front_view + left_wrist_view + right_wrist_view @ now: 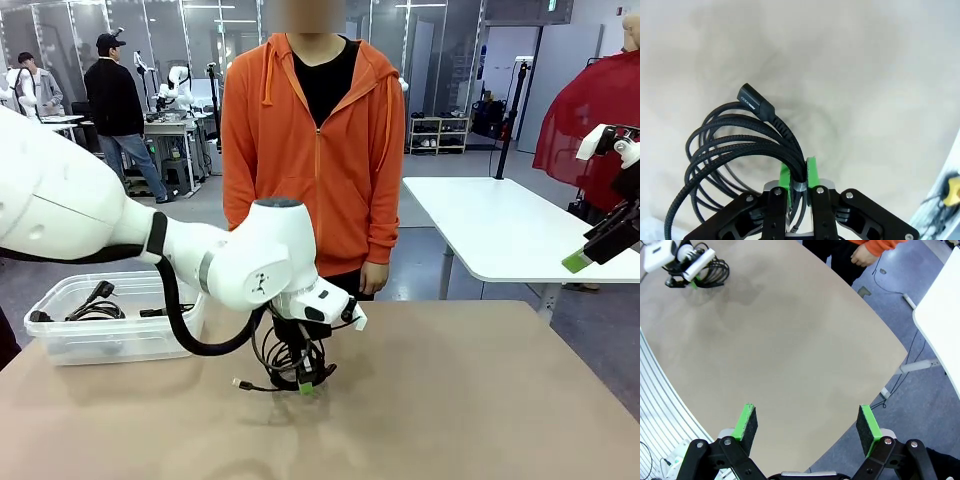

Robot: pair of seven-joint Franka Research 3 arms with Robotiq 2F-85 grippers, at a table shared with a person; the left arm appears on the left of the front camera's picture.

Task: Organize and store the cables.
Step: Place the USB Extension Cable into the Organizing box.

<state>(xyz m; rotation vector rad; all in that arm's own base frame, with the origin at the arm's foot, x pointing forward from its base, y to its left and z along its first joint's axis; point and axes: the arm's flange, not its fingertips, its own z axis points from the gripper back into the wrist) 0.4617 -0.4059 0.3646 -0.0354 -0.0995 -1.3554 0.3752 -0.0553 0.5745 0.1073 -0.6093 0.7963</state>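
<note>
A coiled black braided cable point(735, 150) hangs in my left gripper point(798, 172), whose green pads are shut on the bundle's strands just above the table. In the front view the same cable point(290, 365) dangles under the left gripper point(306, 385) near the table's middle, one small connector trailing to the left. From far off, the right wrist view shows this cable point(715, 271) at its top left. More cables point(95, 305) lie in a clear plastic bin point(60, 345). My right gripper point(807, 422) is open and empty, held high off the table's right side point(585, 255).
A person in an orange hoodie point(320, 150) stands at the table's far edge, hands down. A white table point(510, 225) stands behind on the right. The brown tabletop point(480, 400) is bare to the right of the left gripper.
</note>
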